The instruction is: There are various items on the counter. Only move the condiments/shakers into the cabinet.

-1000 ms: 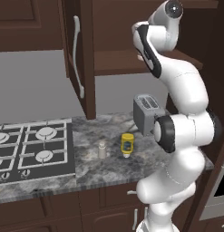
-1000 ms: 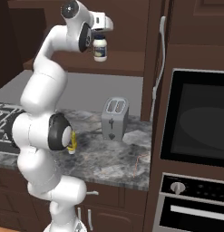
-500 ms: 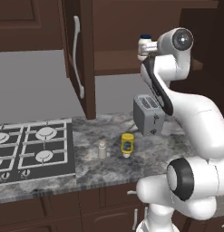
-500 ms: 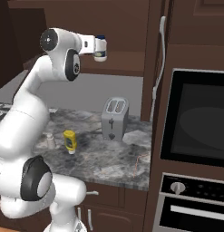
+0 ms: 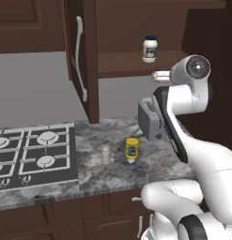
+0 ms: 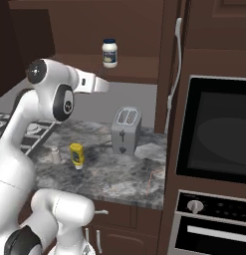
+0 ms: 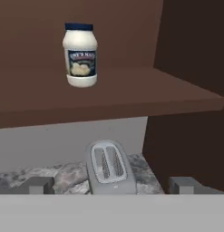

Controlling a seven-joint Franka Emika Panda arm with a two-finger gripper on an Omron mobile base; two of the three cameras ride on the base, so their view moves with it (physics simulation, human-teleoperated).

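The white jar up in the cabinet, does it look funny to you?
Not really. The white jar stands upright on the cabinet shelf, lid on, nothing spilled. The open end effector is apart from it.

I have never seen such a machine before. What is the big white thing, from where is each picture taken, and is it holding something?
The white thing is a robot arm in a simulated kitchen. Two pictures come from cameras on its base, behind it to the left and right. The third comes from a camera on its hand, looking along the gripper; the two dark stubs at the bottom are its fingers. They stand wide open and hold nothing. A white jar with a blue lid stands on the shelf of the open cabinet. On the counter below are a toaster, a yellow bottle and a small shaker.
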